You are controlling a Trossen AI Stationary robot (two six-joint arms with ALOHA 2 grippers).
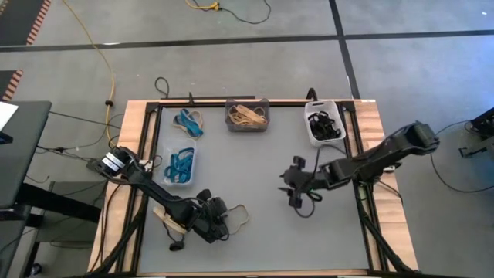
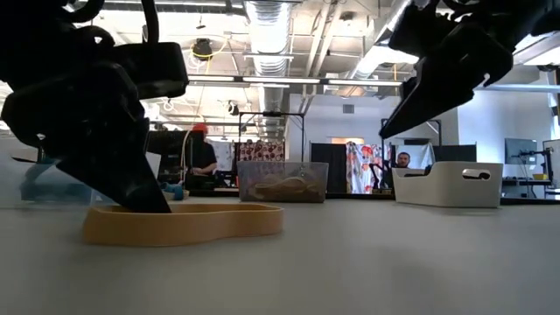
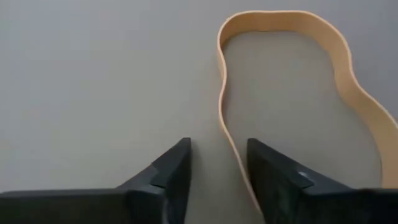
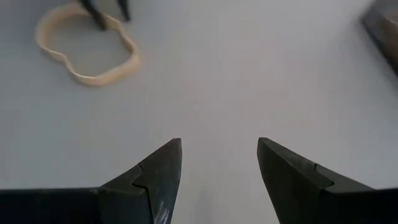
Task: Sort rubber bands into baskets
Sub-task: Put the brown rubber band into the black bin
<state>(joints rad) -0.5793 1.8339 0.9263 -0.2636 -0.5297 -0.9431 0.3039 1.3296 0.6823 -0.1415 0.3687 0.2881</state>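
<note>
grey table [image 1: 262,232], left end effector [image 3: 217,177] straddling tan rubber band [image 3: 348,87], loop cropped

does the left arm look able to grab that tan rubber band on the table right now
Probably yes. The left gripper is down at the table with its fingers astride one side of the tan rubber band, with a gap between them. Nothing else lies near the band. The right gripper hovers well away over mid-table.
</note>
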